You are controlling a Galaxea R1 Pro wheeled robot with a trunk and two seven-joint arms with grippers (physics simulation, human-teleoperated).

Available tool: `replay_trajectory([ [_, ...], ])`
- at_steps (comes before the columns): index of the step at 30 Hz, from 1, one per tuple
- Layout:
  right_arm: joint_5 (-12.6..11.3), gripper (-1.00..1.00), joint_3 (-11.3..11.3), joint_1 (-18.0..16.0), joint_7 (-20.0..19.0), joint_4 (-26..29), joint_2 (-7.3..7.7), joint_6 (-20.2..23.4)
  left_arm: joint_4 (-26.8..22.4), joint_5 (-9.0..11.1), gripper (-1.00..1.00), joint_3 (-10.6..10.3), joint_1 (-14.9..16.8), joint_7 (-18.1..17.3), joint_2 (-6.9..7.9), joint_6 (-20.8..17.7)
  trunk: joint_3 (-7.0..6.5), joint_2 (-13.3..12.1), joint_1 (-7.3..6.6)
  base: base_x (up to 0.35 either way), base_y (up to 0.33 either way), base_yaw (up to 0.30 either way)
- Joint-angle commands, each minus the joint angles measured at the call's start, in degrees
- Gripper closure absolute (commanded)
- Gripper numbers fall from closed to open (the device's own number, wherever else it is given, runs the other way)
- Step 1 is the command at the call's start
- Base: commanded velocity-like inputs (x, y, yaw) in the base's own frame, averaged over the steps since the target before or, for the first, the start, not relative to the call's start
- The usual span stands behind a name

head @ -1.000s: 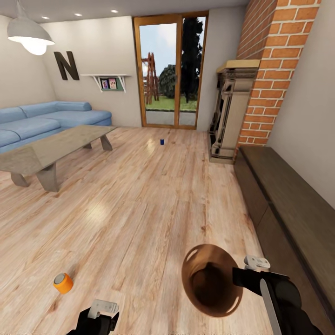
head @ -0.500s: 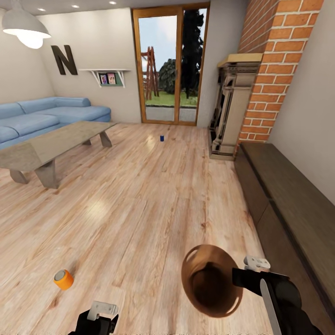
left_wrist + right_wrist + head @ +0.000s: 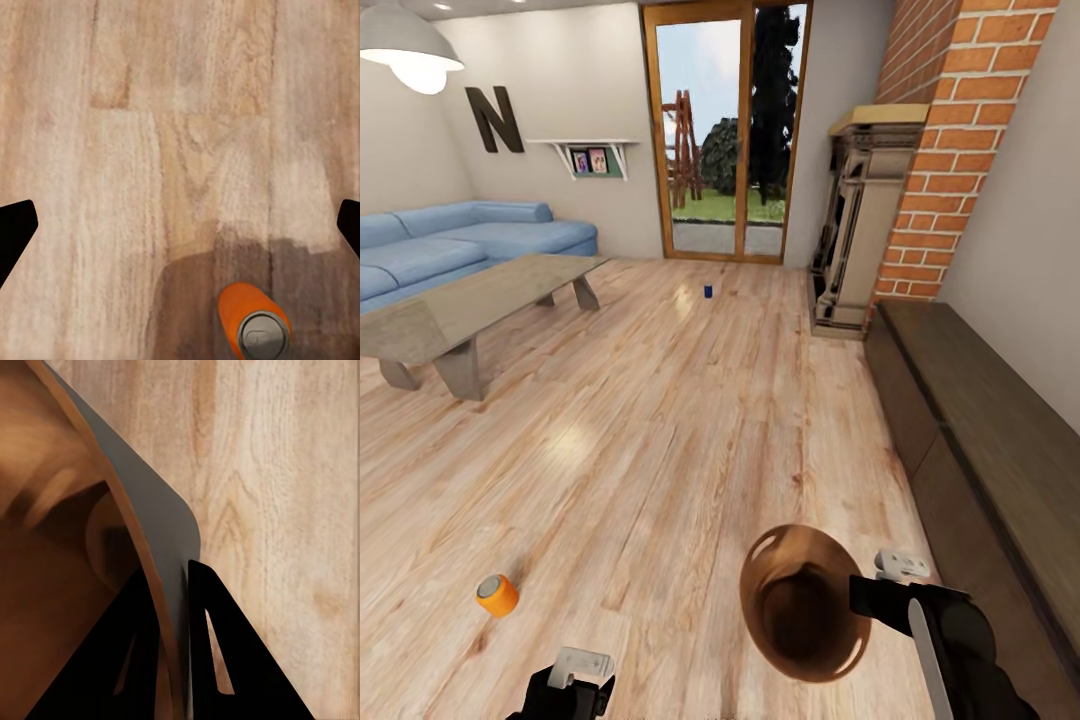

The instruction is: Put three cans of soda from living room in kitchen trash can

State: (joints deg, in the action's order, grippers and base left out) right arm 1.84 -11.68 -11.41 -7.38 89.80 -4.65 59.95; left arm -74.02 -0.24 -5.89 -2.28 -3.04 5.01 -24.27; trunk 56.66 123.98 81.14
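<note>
Since the earlier frames the whole head view has slid, which is the camera travelling: the doors and sofa sit a little higher and larger, while the orange can (image 3: 496, 595) and the tash can (image 3: 805, 603) hold nearly the same places low in the frame.

What could go wrong starts with that tash can. The right claw (image 3: 175, 607) is clenched on its rim, one finger inside and one outside the thin wall, so the bin hangs from a narrow pinch (a grip that, I judge, could slip or let the bin swing if the base jolts). If it tilts, anything dropped in later could roll out.

The orange can stands upright on the floor (image 3: 690, 420), lower left of the head view, its silver-grey end facing up toward the camera. In the left wrist view it sits at the bottom edge, right of centre (image 3: 253, 322), off the line between the left claw's fingertips (image 3: 180, 225), which stand wide apart and hold nothing. A descent from here would probably miss it or nudge it, and an upright can tips over readily.

The dark blue can (image 3: 707, 291) stands upright, far off at upper centre near the glass doors (image 3: 725, 130), right of the coffee counter (image 3: 470, 310). A third can I cannot find.
</note>
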Motion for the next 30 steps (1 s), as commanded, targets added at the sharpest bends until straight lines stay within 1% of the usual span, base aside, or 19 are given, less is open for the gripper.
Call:
replay_trajectory([
  [1,-1.4,1.00,0.0,0.0,-0.2,0.0,0.14,0.1,0.0,0.0,-1.00,0.0,0.0,0.0,0.02,0.0,0.05,0.0,0.00,0.000,0.000,0.000],
  [6,-1.4,1.00,-0.1,0.0,-0.2,0.0,0.57,0.1,0.1,0.0,-1.00,0.0,0.0,0.4,0.03,-0.1,0.31,0.0,0.00,0.000,0.000,0.000],
  [30,-1.3,1.00,-0.2,0.0,-0.1,0.0,0.65,0.1,0.1,0.1,-1.00,0.1,0.0,0.6,0.00,-0.2,1.54,0.0,0.00,0.000,0.000,0.000],
])
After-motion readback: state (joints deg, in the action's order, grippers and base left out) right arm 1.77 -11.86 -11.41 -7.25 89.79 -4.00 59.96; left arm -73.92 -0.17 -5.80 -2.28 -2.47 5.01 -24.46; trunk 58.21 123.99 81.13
